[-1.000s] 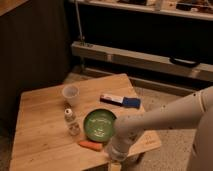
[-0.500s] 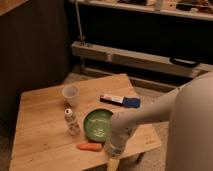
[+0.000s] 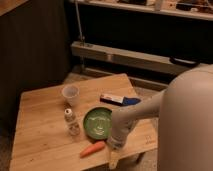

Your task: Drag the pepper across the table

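The pepper, a small orange-red tapered piece, lies near the front edge of the light wooden table, just in front of the green bowl. My gripper points down at the table's front edge, right beside the pepper's right end. It stands open and holds nothing. I cannot tell whether it touches the pepper. The pale arm reaches in from the right and fills the right side of the view.
A green bowl sits mid-table. Left of it stands a small bottle, and a clear cup is farther back. A blue-and-white flat package lies at the back right. Dark shelving stands behind the table.
The arm's upper part has swung closer and fills more of the right side. The gripper has shifted slightly left toward the pepper's end. The pepper has turned, its left end now nearer the table's front edge.
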Tool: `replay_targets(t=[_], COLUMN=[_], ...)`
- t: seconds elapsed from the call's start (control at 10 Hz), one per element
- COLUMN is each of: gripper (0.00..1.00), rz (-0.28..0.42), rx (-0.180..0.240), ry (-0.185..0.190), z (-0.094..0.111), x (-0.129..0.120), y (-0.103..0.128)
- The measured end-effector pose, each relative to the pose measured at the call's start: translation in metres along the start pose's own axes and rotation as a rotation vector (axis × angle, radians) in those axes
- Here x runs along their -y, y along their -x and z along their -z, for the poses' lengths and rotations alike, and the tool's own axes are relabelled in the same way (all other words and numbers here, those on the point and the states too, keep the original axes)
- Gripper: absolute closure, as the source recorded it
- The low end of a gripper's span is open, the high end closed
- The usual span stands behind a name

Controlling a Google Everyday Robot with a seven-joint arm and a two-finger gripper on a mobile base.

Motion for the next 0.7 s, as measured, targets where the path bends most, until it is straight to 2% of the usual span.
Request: replay_targets(t=[0.2, 0.6, 0.7], gripper=[0.20, 0.20, 0.20], rz=[0.000, 0.029, 0.032], rx=[-0.002, 0.021, 0.022], ry=[-0.019, -0.048, -0.053], z=[0.006, 0.016, 0.019], x=[0.010, 0.027, 0.027], y=[0.004, 0.037, 0.038])
